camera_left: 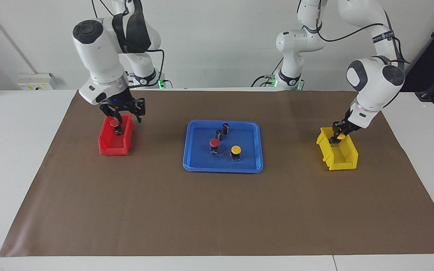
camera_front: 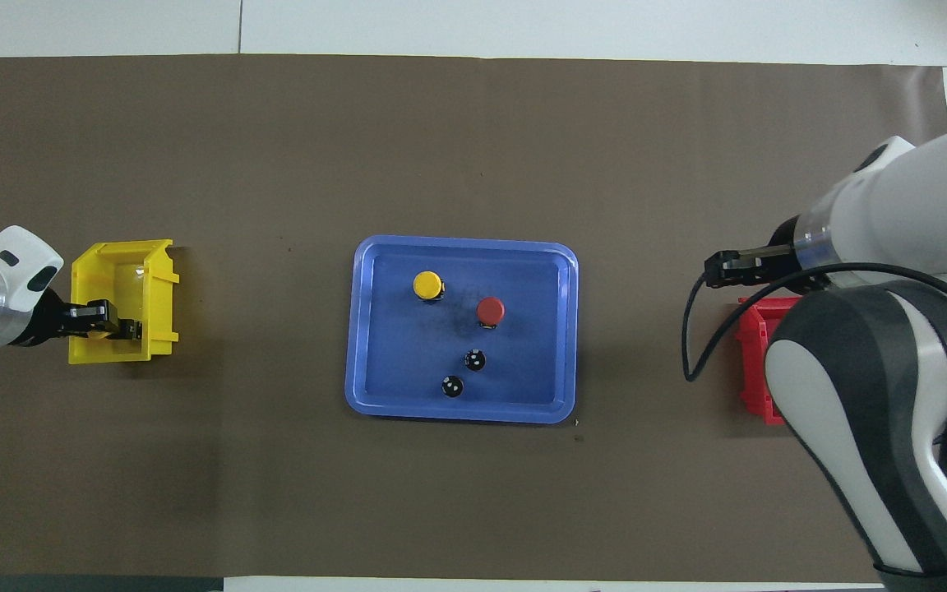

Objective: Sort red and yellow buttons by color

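Note:
One red button (camera_left: 214,142) (camera_front: 490,310) and one yellow button (camera_left: 236,149) (camera_front: 427,284) stand on the blue tray (camera_left: 222,169) (camera_front: 461,415). A second red button (camera_left: 115,124) stands in the red bin (camera_left: 113,150) (camera_front: 753,386); my right arm hides it in the overhead view. My right gripper (camera_left: 126,114) (camera_front: 712,270) hangs open high above that bin's tray-side rim, holding nothing. My left gripper (camera_left: 338,137) (camera_front: 124,330) is shut on a second yellow button (camera_left: 340,136), low over the yellow bin (camera_left: 343,160) (camera_front: 112,259).
Two dark cylinders (camera_left: 225,128) (camera_left: 219,134) without coloured caps stand on the tray, nearer to the robots than the buttons. A brown mat (camera_left: 217,210) covers the table. The red bin sits toward the right arm's end, the yellow bin toward the left arm's end.

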Available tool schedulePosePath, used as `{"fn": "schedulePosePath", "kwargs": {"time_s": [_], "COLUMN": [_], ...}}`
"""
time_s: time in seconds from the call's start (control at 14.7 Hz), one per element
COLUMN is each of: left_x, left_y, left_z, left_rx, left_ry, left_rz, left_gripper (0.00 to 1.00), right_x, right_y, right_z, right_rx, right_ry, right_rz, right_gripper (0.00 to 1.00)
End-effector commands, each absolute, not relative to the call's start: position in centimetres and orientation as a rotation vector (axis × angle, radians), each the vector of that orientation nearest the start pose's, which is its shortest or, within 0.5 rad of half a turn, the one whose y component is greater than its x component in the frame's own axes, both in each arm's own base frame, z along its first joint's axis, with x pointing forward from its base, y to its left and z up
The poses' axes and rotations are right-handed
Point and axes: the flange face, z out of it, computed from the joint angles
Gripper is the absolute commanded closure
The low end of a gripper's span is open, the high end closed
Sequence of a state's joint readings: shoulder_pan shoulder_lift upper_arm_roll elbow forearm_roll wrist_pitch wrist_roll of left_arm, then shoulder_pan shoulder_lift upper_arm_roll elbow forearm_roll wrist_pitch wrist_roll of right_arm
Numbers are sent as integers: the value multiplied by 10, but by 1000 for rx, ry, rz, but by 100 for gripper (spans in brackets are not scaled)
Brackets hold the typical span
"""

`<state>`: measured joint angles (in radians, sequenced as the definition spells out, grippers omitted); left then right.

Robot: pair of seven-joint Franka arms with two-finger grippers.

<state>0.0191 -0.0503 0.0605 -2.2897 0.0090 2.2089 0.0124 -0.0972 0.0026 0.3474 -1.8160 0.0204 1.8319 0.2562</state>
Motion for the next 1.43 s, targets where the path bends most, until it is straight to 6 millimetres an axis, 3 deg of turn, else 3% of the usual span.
{"fn": "schedulePosePath", "kwargs": {"time_s": [0.0, 0.07, 0.14, 0.27, 0.41, 0.61, 0.75, 0.89, 1.02, 1.23, 1.36], "left_x": [498, 499, 499, 501, 505, 519, 528, 533, 534, 534, 534], "left_y": [39, 38, 37, 30, 24, 25, 23, 12, -7, -11, -13], "left_z": [364, 365, 365, 368, 387, 442, 487, 525, 548, 590, 597], "left_rx": [-3132, -3132, -3132, -3132, -3132, -3132, -3131, -3131, -3130, -3131, -3130], "left_ry": [-95, -88, -88, -67, -68, -59, -47, -15, 41, 152, 255], "left_rz": [8, 6, 10, 15, 34, 58, 46, 36, 31, 72, 94], "left_gripper": [96, 72, 55, 46, 44, 42, 33, 26, 3, 0, 0], "right_x": [580, 578, 574, 561, 549, 539, 532, 526, 522, 519, 518], "right_y": [244, 279, 305, 344, 361, 355, 358, 358, 360, 360, 361], "right_z": [510, 495, 479, 443, 415, 391, 379, 368, 361, 356, 353], "right_rx": [-3075, -3084, -3076, -3062, -3078, -3090, -3096, -3099, -3102, -3100, -3095], "right_ry": [148, 155, 184, 198, 166, 139, 136, 128, 118, 115, 114], "right_rz": [-14, -65, -93, -80, -97, -92, -75, -66, -57, -57, -61], "right_gripper": [33, 33, 33, 33, 33, 33, 33, 26, 26, 29, 31]}}
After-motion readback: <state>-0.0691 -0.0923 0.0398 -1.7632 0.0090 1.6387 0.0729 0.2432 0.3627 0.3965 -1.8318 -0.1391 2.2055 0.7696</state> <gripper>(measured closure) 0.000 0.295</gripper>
